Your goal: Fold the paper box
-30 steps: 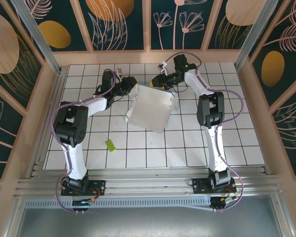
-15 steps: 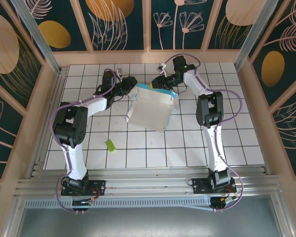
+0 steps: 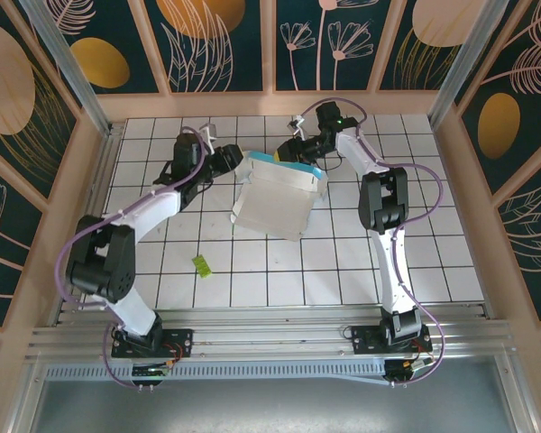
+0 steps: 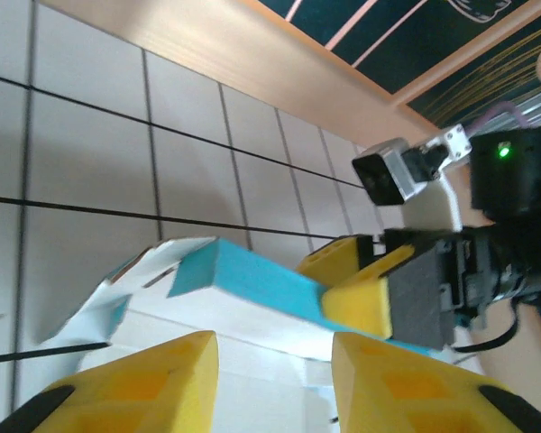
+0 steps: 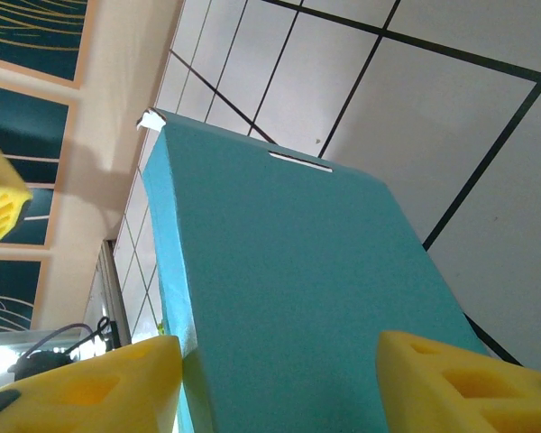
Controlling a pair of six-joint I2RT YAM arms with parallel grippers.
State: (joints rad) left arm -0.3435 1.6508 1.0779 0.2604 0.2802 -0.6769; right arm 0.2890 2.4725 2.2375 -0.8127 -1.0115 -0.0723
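Tiled table (image 3: 343, 262), paper box (image 3: 275, 200), right pincer (image 3: 298, 159) clamped on it, left pincer (image 3: 238, 162) apart.

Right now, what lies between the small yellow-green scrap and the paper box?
Bare white tiles and nothing else lie between the scrap and the box; the top view shows this.
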